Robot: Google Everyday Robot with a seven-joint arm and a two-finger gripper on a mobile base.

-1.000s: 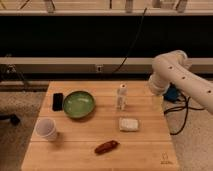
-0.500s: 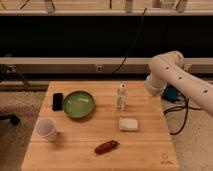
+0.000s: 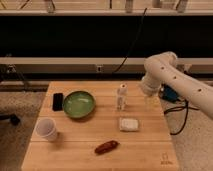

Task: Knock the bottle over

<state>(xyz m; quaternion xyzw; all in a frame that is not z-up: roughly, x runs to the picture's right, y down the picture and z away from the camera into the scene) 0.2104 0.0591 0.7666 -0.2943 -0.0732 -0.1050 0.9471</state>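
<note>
bottle (image 3: 121,96): 1, upright | gripper (image 3: 150,99): 1, right of bottle | cup (image 3: 46,129): 1

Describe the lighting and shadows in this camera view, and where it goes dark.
Camera view: even overhead light on the table; the bottle, cup and bowl cast soft, short shadows. Camera view: the band behind the table is near black, so the white arm stands out. Camera view: the pincer hangs right of the bottle, apart from it, near the table's right edge.
</note>
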